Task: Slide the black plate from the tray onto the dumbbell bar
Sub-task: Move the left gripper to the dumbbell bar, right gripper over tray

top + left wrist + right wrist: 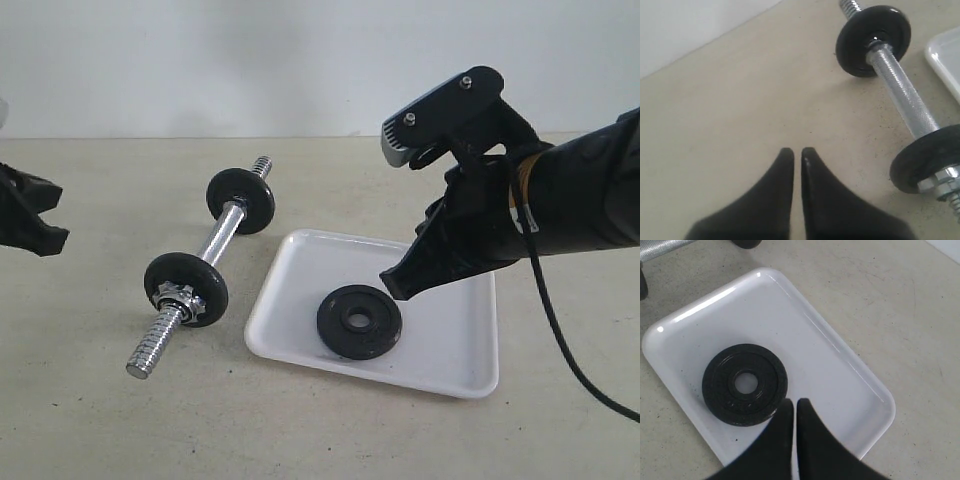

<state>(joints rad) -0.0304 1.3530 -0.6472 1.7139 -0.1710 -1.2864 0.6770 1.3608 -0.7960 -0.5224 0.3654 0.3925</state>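
Black plate (745,384) flat in the tray (830,355); right gripper (793,402) pinched closed, empty, hovering well above the tray.
Open the jaws first, straddle the rim, then lift; the dumbbell bar (215,243) lies well beyond, near the closed left gripper (797,151).

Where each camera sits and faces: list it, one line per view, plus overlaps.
Exterior: off the arms, facing the table; dumbbell bar, tray, black plate, right hand over the tray, left hand at the edge.
Left wrist: on the left arm, looking past its shut hand at the bar.
Right wrist: on the right arm, past its shut hand at the plate.
Shared: exterior and right wrist show plate and tray.
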